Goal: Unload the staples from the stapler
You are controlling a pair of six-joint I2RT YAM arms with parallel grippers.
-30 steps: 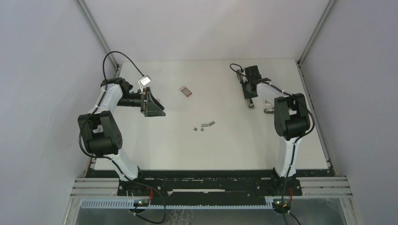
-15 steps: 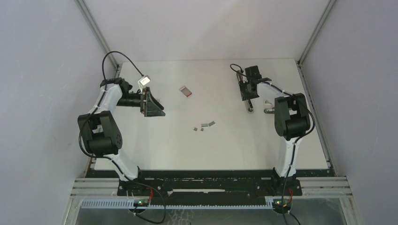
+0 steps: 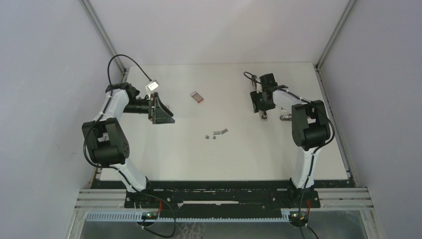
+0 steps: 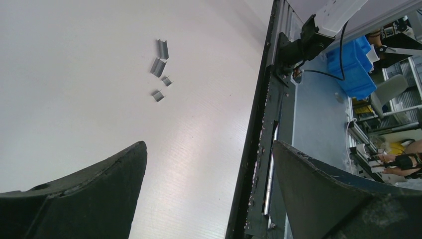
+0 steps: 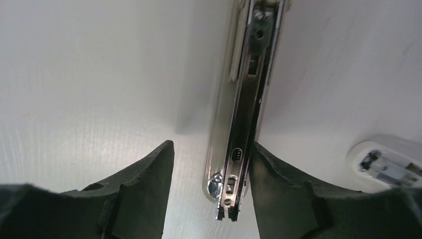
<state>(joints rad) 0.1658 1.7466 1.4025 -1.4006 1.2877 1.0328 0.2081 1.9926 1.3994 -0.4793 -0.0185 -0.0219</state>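
Item 1, right hand [image 3: 262, 107]: I have it pointed down at the counter [image 3: 239, 154] at the far right. In its wrist view the fingers [image 5: 144, 184] stand apart and released. Nothing is clamped.

Item 2, stapler [image 5: 244, 99]: I see a long metal rail lying flat on the counter between the right hand's fingers. It sits close against one finger, and there is a clear gap to the other. I cannot tell whether it touches the near one. From above, only its ends show, just below and above the hand.

Item 3, white rounded piece [image 5: 388, 162]: on the counter just beside the right hand, outside its fingers. I cannot tell what it is.

Item 4, left hand [image 3: 169, 112]: I hold it level above the counter at the far left, fingers [image 4: 99, 189] spread wide, released, with nothing between them.

Item 5, staples [image 3: 217, 133]: several short grey strips lying loose on the counter in a small cluster. They are ahead of the left hand's open fingers [image 4: 160, 69], well apart from it and from the right hand.

Item 6, red-and-white box [image 3: 197, 97]: flat on the counter between the two hands, closer to the left hand and apart from the staples.
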